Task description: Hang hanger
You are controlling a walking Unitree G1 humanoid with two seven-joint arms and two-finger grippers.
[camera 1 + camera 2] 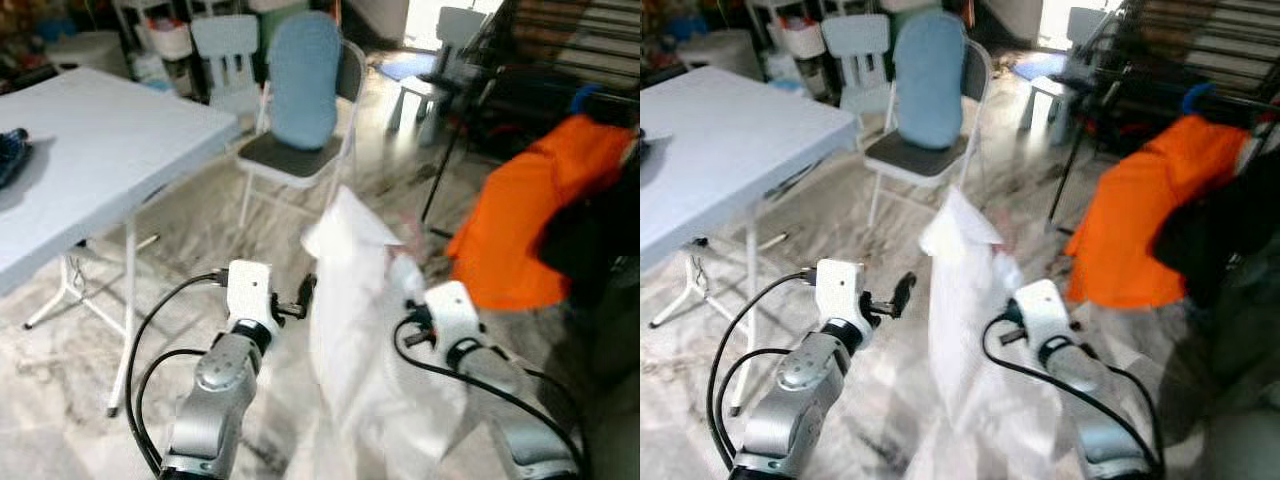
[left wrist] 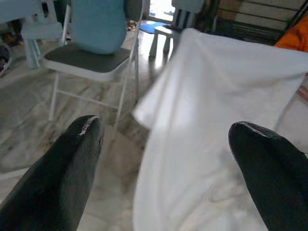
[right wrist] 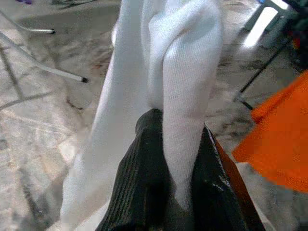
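A white garment (image 1: 350, 300) hangs in front of me between my two arms, its top bunched into a peak. My right gripper (image 3: 175, 159) is shut on a fold of this white cloth (image 3: 185, 86), which wraps over the fingers. Just left of the garment, my left gripper (image 1: 300, 295) is open, and in the left wrist view its two fingertips (image 2: 84, 132) stand wide apart with the cloth (image 2: 216, 120) ahead of them. An orange garment (image 1: 530, 210) drapes over a dark rack (image 1: 470, 100) at the right.
A white folding table (image 1: 100, 150) stands at the left, its legs close to my left arm. A folding chair with a blue cushion (image 1: 300, 90) is straight ahead. Behind it are a small white chair (image 1: 225, 50) and a white stool (image 1: 415, 95). The floor is marble.
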